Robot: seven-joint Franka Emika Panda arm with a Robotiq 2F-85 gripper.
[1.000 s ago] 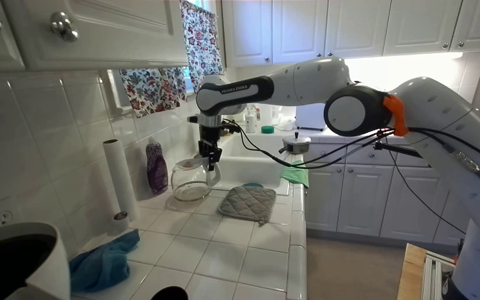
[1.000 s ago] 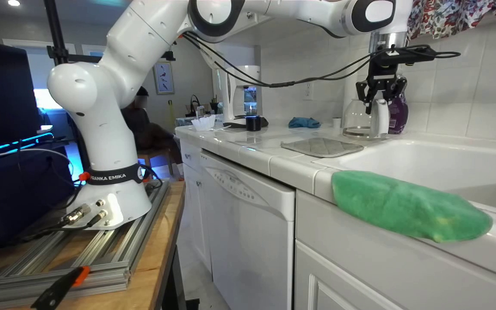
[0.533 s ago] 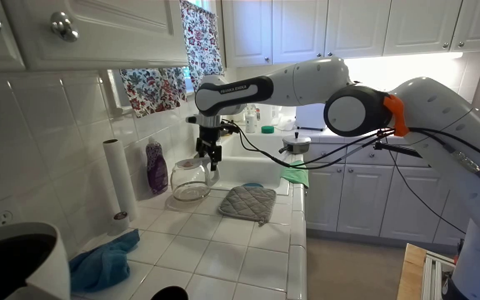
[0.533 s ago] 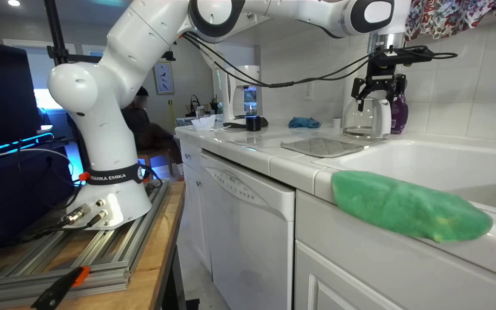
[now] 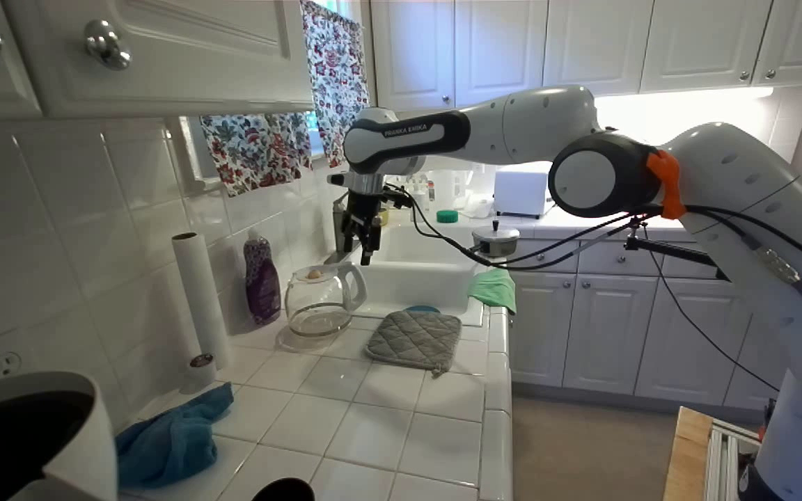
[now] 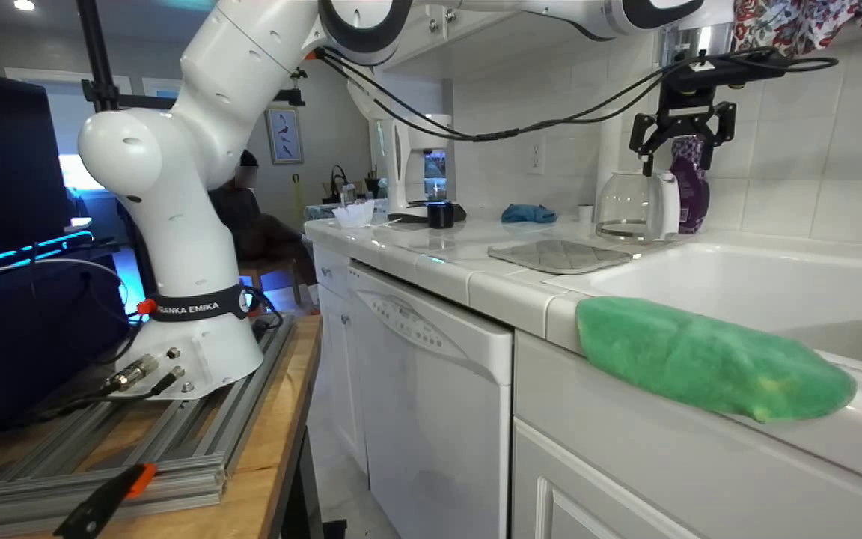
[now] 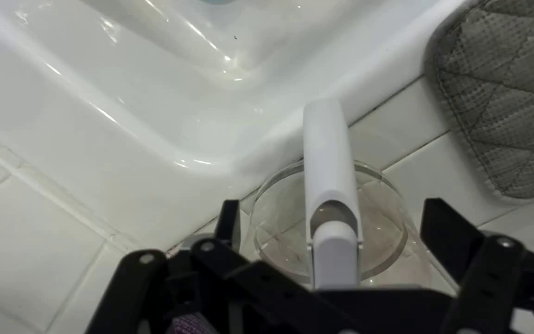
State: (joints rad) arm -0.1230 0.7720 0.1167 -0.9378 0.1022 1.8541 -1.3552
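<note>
Wrist view: end effector (image 7: pixel 334 222) spread, hiding the carafe (image 7: pixel 329 183) at its six o'clock side. Grey potholder (image 7: pixel 508 102) cropped at two o'clock.

I'm seeing free air over the sink (image 7: pixel 176 157); below my fingers (image 7: pixel 450 236) the carafe (image 5: pixel 319 300) is obstructing, purple bottle (image 5: pixel 262 282) nearby.

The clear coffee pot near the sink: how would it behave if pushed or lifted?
The coffee pot is probably fragile: it looks like clear glass. Pushed, it may slide rather than roll, standing upright on smooth tiles. Lifted by its handle, it might tilt, as that sits on one side.
</note>
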